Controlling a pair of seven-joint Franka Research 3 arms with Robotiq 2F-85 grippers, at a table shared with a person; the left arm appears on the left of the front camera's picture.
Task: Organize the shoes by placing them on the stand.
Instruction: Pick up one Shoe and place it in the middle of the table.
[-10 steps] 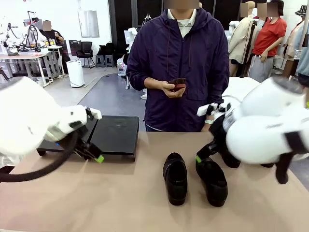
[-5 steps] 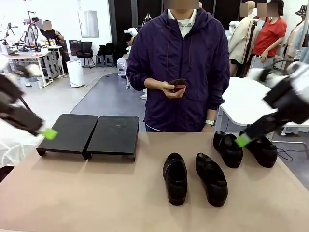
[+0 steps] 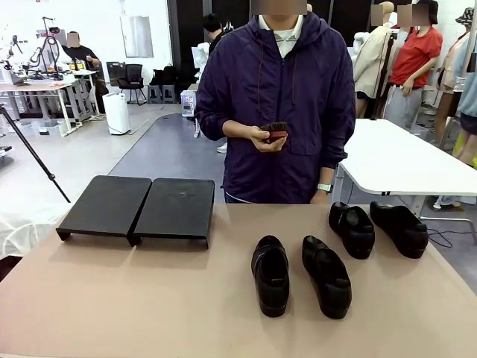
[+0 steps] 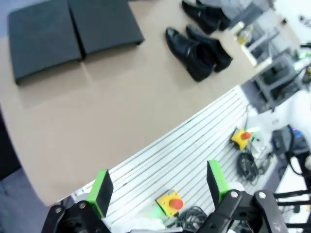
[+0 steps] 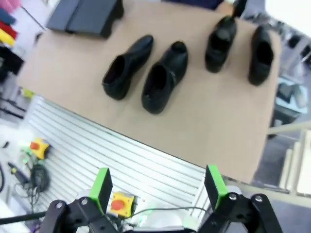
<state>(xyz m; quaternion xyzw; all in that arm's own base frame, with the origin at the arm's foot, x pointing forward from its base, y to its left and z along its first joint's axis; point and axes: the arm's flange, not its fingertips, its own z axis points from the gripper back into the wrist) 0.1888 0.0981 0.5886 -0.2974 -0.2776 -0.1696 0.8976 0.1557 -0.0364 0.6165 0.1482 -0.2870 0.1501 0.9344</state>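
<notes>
stand: the low matte black two-platform stand (image 3: 138,207) is sitting on the tan table (image 3: 149,321), with nothing on it yet.
shoes: the four glossy black leather slip-on shoes are all lying right of the stand. The nearest shoe (image 3: 270,274) and its neighbour (image 3: 326,276) are side by side, and the far pair (image 3: 352,229) is farther right again.
left: I'm hovering my left gripper (image 4: 159,187) high, well back from the stand, green pads apart and gripping nothing.
right: I'm holding my right gripper (image 5: 159,186) the same way, pads apart and empty.
step: I'm judging this as drawing both open grippers up and back, away from the shoes, though no shoe is placed.
how: to pick, I'd aim across the nearest shoe's collar and pinch both side walls squarely, as glossy leather likely slips. Then I'd seat it at the stand's outer edge so four are fitting.
</notes>
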